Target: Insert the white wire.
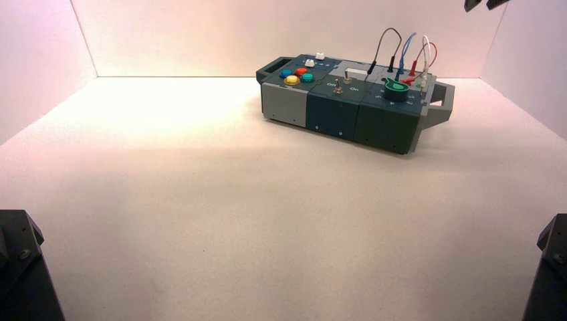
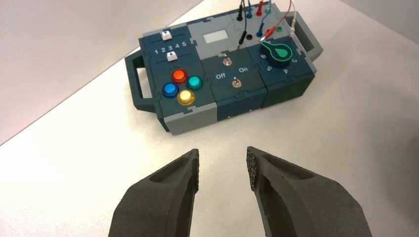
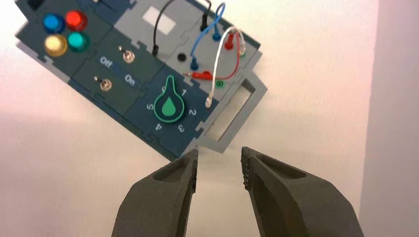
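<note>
The white wire point(image 3: 213, 79) rises in a narrow loop at the box's right end, next to the grey handle point(image 3: 237, 116). One end sits in the wire panel, and its free plug point(image 3: 209, 101) hangs loose near a green socket point(image 3: 219, 84). The wire also shows in the high view point(image 1: 426, 53). My right gripper point(image 3: 220, 160) is open and empty, hovering above the table just off the box's right handle. In the high view only its tips show at the top right point(image 1: 485, 3). My left gripper point(image 2: 223, 163) is open and empty, well short of the box's front left.
The box point(image 1: 334, 110) stands at the back right, turned a little. It carries four coloured buttons point(image 2: 182, 86), two toggle switches point(image 2: 232, 71), a green knob point(image 3: 169, 106), and red point(image 3: 197, 75), blue point(image 3: 202, 34) and black point(image 3: 155, 29) wires. White walls enclose the table.
</note>
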Available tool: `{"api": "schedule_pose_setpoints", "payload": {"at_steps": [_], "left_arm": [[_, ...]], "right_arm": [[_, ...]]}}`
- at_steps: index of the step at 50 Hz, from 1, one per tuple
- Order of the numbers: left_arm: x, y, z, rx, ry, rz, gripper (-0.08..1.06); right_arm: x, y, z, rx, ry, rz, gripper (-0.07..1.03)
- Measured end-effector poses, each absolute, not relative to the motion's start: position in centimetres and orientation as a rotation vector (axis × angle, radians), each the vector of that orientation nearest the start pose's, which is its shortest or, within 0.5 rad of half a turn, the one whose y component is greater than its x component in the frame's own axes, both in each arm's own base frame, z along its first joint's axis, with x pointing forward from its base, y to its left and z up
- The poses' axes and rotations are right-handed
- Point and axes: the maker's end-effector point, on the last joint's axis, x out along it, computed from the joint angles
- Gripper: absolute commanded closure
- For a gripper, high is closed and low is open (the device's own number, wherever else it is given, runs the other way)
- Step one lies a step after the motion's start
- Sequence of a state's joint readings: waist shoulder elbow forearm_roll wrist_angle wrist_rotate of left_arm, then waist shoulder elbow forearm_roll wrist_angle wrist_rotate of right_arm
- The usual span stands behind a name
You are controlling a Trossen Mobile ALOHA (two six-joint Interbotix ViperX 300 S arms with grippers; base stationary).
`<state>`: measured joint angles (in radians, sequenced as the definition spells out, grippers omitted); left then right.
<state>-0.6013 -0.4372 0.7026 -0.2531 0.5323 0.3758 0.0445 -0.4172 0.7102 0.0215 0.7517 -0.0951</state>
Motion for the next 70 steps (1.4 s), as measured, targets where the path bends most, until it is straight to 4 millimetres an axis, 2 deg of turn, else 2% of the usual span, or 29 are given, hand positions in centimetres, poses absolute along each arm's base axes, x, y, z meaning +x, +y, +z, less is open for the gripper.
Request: {"api": "schedule_pose_setpoints", "payload": {"at_steps": [18,34,45,70], "left_arm": [[26.2,-22.2,20.8,0.373,0.762,-0.797,0.45],[26.5,-22.4,21.1,0.368,0.74,-0.792,0.45],[26.5,-22.3,21.2,0.367,0.734,-0.792,0.45],[26.5,-22.3,21.2,0.367,0.727,-0.789,0.45]], "right_arm": [[31.8,1.7,16.2,-0.107,1.153,0.112,0.49],[33.6,1.8,13.6,-0.117,1.237,0.123,0.53],[34.0,1.8,11.8,-0.119,1.289,0.127,0.53],[35.7,2.5,10.3,-0.132,1.297,0.143,0.53]]}}
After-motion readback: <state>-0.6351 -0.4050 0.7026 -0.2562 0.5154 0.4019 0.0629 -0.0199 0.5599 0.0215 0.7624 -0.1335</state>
